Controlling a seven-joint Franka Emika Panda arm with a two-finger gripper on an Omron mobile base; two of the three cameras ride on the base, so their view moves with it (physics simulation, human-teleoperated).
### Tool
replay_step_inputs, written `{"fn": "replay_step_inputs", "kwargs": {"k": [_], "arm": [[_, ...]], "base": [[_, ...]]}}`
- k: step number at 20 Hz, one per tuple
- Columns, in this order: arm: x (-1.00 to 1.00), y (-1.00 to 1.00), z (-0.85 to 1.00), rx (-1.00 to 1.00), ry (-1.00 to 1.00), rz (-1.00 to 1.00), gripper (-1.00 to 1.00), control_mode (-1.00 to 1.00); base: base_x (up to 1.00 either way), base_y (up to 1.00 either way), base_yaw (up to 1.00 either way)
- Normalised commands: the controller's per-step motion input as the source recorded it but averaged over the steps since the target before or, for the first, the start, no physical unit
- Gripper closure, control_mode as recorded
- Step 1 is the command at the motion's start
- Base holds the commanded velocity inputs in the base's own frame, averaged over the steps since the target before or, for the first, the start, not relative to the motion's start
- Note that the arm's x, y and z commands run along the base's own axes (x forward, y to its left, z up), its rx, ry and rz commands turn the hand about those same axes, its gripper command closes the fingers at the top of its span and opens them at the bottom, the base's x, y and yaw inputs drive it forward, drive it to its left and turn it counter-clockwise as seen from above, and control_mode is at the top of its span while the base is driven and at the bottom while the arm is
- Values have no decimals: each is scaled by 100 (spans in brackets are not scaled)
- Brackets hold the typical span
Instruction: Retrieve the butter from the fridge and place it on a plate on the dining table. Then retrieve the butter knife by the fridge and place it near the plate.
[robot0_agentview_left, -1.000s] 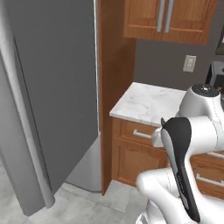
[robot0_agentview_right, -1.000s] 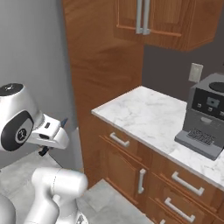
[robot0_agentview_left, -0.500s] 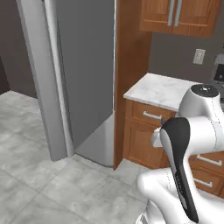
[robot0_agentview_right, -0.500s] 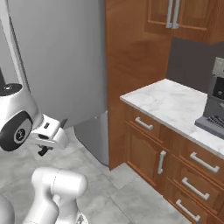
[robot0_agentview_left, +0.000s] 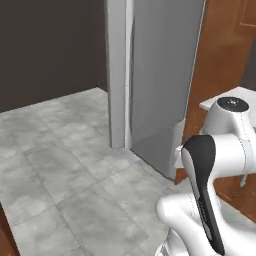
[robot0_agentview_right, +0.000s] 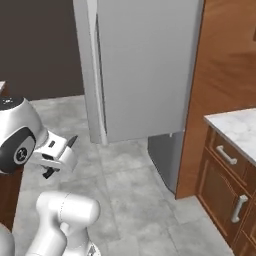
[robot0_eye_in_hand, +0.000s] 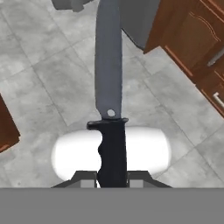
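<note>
My gripper (robot0_eye_in_hand: 112, 177) is shut on the black handle of the butter knife (robot0_eye_in_hand: 109, 87), whose grey blade points away from the hand over the tiled floor. In the right base view the gripper (robot0_agentview_right: 59, 156) hangs at the left by the arm's elbow, with the knife's dark tip (robot0_agentview_right: 72, 141) sticking out of it. The grey fridge (robot0_agentview_right: 145, 65) stands ahead, also seen as a tall grey body (robot0_agentview_left: 160, 75) in the left base view. The butter, the plate and the dining table are out of view.
A tall wooden panel (robot0_agentview_right: 220, 60) flanks the fridge on the right. Beside it stands a marble counter (robot0_agentview_right: 235, 125) over wooden drawers (robot0_agentview_right: 225, 175). Grey floor tiles (robot0_agentview_left: 65, 165) spread to the left before a dark wall. A brown wooden edge (robot0_eye_in_hand: 6, 127) is near the hand's left.
The whole picture has shifted: the base has turned left, so fridge and cabinets slid right and the coffee machine left the view. The gripper stays shut on the knife.
</note>
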Motion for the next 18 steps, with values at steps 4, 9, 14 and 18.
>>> {"fn": "replay_step_inputs", "kwargs": {"k": [4, 9, 14, 18], "arm": [[0, 0, 0, 0, 0, 0, 100, 100], [0, 0, 0, 0, 0, 0, 100, 100], [0, 0, 0, 0, 0, 0, 100, 100], [0, 0, 0, 0, 0, 0, 100, 100]], "base": [[-42, 0, 73], [-33, 6, 74], [-3, 33, 48], [14, 16, 0]]}}
